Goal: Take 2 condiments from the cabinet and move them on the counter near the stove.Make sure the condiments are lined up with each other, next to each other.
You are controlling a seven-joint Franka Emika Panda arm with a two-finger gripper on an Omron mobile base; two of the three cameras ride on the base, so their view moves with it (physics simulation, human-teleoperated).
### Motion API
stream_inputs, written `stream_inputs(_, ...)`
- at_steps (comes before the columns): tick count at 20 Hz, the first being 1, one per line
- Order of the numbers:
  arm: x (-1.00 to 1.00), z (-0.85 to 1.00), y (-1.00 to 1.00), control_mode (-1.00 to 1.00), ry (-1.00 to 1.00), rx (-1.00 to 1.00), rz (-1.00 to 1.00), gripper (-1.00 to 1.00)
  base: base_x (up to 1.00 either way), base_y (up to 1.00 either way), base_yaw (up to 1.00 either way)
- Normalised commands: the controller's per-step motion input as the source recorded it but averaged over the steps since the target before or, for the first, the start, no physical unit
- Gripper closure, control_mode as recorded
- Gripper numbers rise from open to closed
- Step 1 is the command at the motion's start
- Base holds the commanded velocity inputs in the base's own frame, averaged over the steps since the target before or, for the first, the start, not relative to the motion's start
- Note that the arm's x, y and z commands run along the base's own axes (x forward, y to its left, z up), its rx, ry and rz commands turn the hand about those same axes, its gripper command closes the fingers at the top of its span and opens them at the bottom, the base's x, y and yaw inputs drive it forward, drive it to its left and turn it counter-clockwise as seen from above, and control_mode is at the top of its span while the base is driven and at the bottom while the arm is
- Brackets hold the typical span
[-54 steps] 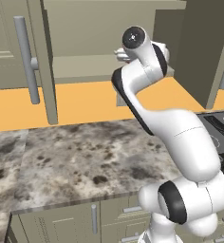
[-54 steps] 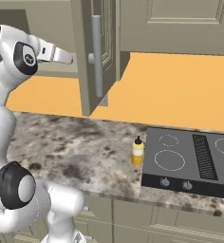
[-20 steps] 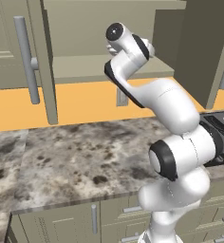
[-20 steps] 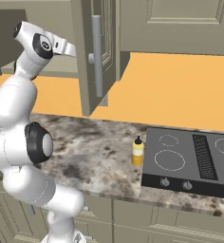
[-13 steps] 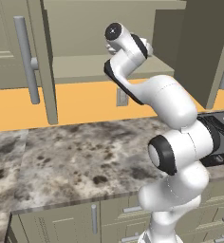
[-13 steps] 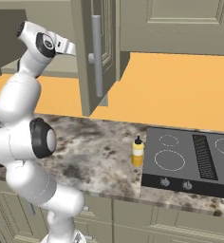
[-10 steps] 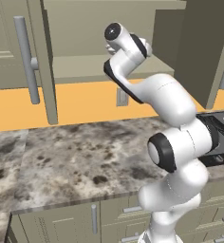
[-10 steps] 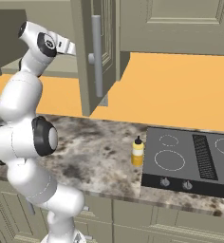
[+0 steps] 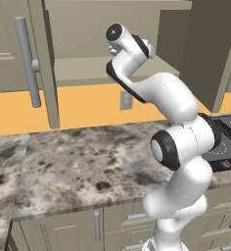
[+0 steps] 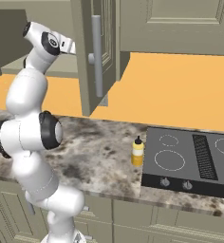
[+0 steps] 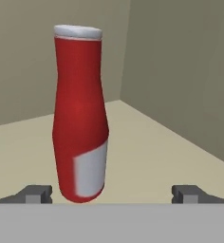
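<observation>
On cabinet shelf (image 11: 147,152), toward back corner: red bottle (image 11: 79,114), upright, ahead of wide-open gripper (image 11: 113,193) tips, untouched. Looks light, stiff, smooth plastic; best gripped mid-body below waist. Yellow bottle (image 10: 138,152) on counter (image 10: 104,161) at stove (image 10: 190,159) edge.

The red bottle (image 11: 79,118) stands upright on the cabinet shelf (image 11: 147,152); the yellow bottle (image 10: 137,152) stands on the counter (image 10: 99,156), seemingly just beside the stove (image 10: 190,161).
</observation>
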Motion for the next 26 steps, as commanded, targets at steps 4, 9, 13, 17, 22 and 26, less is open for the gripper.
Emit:
stream_inputs(4, 0.26, -0.05, 0.00, -1.00, 0.01, 0.00, -0.01, -1.00, 0.00, 0.00, 0.00)
stream_inputs(9, 0.23, -0.05, 0.00, -1.00, 0.00, 0.00, -0.01, -1.00, 0.00, 0.00, 0.00)
stream_inputs(13, 0.21, -0.04, 0.00, -1.00, 0.00, 0.00, -0.01, -1.00, 0.00, 0.00, 0.00)
stream_inputs(17, 0.13, 0.00, 0.00, -1.00, 0.00, 0.00, -0.01, -1.00, 0.00, 0.00, 0.00)
stream_inputs(22, 0.11, 0.00, 0.00, -1.00, 0.00, 0.00, -0.01, -1.00, 0.00, 0.00, 0.00)
stream_inputs(26, 0.09, 0.00, 0.00, -1.00, 0.00, 0.00, -0.01, -1.00, 0.00, 0.00, 0.00)
